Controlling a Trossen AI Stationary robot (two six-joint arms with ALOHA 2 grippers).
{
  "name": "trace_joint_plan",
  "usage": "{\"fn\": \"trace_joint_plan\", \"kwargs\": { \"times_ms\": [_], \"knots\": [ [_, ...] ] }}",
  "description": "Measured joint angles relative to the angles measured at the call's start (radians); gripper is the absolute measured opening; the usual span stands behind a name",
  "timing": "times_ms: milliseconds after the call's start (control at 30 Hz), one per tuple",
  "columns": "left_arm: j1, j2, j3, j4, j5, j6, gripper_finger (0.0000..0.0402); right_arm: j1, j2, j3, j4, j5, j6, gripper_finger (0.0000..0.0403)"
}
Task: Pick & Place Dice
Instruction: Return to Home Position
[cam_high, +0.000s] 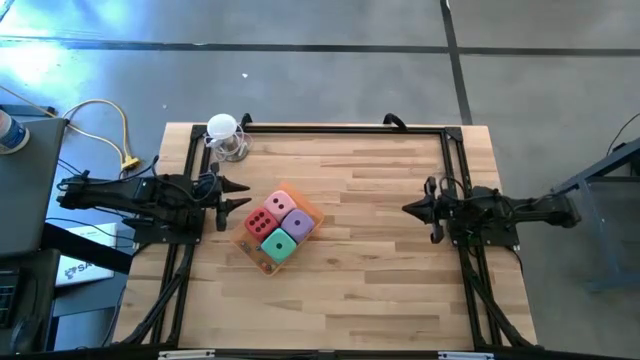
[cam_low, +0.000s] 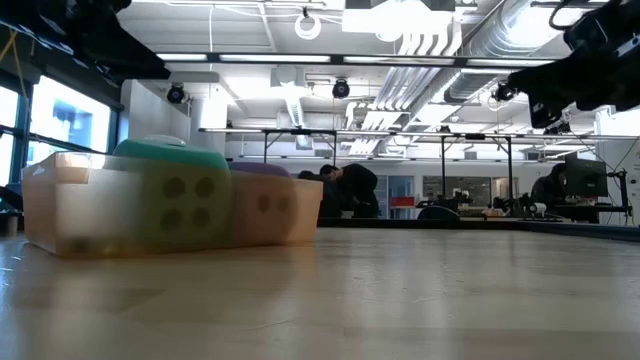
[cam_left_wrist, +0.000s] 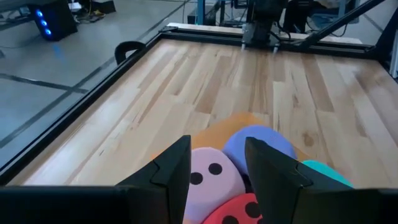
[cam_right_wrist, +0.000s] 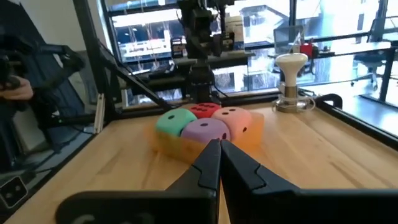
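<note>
Translucent orange plastic tray (cam_high: 246, 247) sits left of the wooden table's (cam_high: 380, 290) centre and holds all four soft pipped cubes: red die (cam_high: 259, 222), pink die (cam_high: 284, 203), purple die (cam_high: 299, 224), teal die (cam_high: 279, 245). Placing looks done. Left tool (cam_high: 243, 197) is at the left edge, just beside the tray, fingers apart and empty. Right tool (cam_high: 408, 208) is at the right edge, pinched closed and empty. Both look parked for home.

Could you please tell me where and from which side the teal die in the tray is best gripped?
From straight above, pinch the upper part of the teal die, which rises above the orange tray rim. The red die and purple die crowd two faces, so one jaw probably goes along the wall, the other into the opposite seam.
</note>
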Motion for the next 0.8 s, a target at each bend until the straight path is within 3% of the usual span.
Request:
{"fn": "trace_joint_plan", "kwargs": {
  "times_ms": [333, 467, 600, 800],
  "knots": [
    [-0.003, 0.001, 0.0, 0.0, 0.004, 0.013, 0.0144, 0.0, -0.004, -0.01, 0.002, 0.014, -0.044, 0.0002],
    [-0.003, 0.001, 0.0, 0.07, 0.061, 0.065, 0.0144, 0.0, 0.011, -0.01, 0.003, 0.008, -0.051, 0.0002],
    [-0.003, 0.0, 0.0, 0.15, 0.182, 0.116, 0.0144, 0.0, 0.016, -0.011, 0.002, 0.007, -0.047, 0.0002],
    [-0.004, -0.027, 0.0, 0.089, 0.225, 0.14, 0.0144, 0.0, 0.016, -0.011, 0.001, 0.007, -0.047, 0.0002]
  ]
}}
